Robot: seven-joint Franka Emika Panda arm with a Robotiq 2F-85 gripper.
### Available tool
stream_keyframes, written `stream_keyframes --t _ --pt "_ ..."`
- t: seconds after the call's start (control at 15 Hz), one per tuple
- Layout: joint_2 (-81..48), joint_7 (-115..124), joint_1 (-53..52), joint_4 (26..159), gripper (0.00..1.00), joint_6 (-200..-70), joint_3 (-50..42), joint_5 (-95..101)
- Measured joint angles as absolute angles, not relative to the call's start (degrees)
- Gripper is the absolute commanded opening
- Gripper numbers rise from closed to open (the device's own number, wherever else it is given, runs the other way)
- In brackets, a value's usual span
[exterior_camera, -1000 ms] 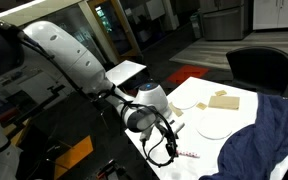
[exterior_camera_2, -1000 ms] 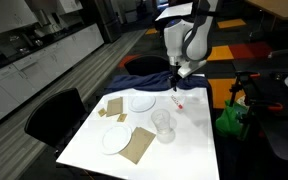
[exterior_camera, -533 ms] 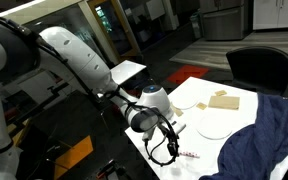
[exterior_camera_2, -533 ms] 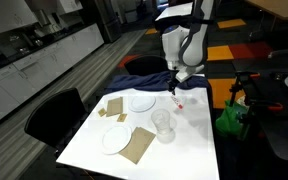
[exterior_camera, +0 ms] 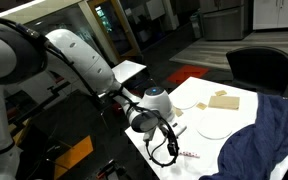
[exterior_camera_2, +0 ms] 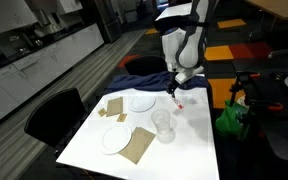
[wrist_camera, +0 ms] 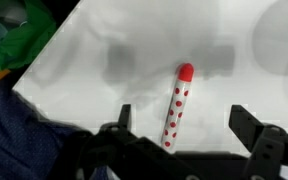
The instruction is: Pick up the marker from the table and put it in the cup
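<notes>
The marker [wrist_camera: 176, 105] is a thin white stick with red dots and a red tip. It lies flat on the white table [wrist_camera: 114, 55], between my two open fingers. My gripper [wrist_camera: 184, 128] is open and hovers well above the marker, not touching it. In both exterior views my gripper [exterior_camera: 169, 150] [exterior_camera_2: 175, 88] hangs over the marker [exterior_camera: 189, 156] [exterior_camera_2: 179, 104] near the table's edge. The clear cup [exterior_camera_2: 163, 124] stands upright on the table, a short way from the marker. It is out of the wrist view.
Two white plates [exterior_camera_2: 142, 102] [exterior_camera_2: 115, 139] and brown paper pieces [exterior_camera_2: 137, 146] lie on the table [exterior_camera_2: 184, 150]. A dark blue cloth [exterior_camera: 266, 140] drapes over the table's edge beside the marker. A green object [wrist_camera: 19, 40] sits beyond the edge. A black chair [exterior_camera_2: 52, 113] stands nearby.
The arm has shifted slightly and the gripper has come a little lower over the marker. The marker and the cup have not moved.
</notes>
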State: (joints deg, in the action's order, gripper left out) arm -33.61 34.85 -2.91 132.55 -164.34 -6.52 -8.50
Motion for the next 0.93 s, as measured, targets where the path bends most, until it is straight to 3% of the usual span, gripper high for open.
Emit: stream_keyframes --t 0.67,0.73,0.93 --pt "-40.20 34.08 -2.83 127.76 1.00 -168.53 -7.23 -11.19" --pt "-40.82 34.07 -2.83 127.29 0.98 -168.54 -7.23 -11.51" --pt "-42.85 34.06 -2.81 125.80 0.78 -168.54 -7.23 -12.31"
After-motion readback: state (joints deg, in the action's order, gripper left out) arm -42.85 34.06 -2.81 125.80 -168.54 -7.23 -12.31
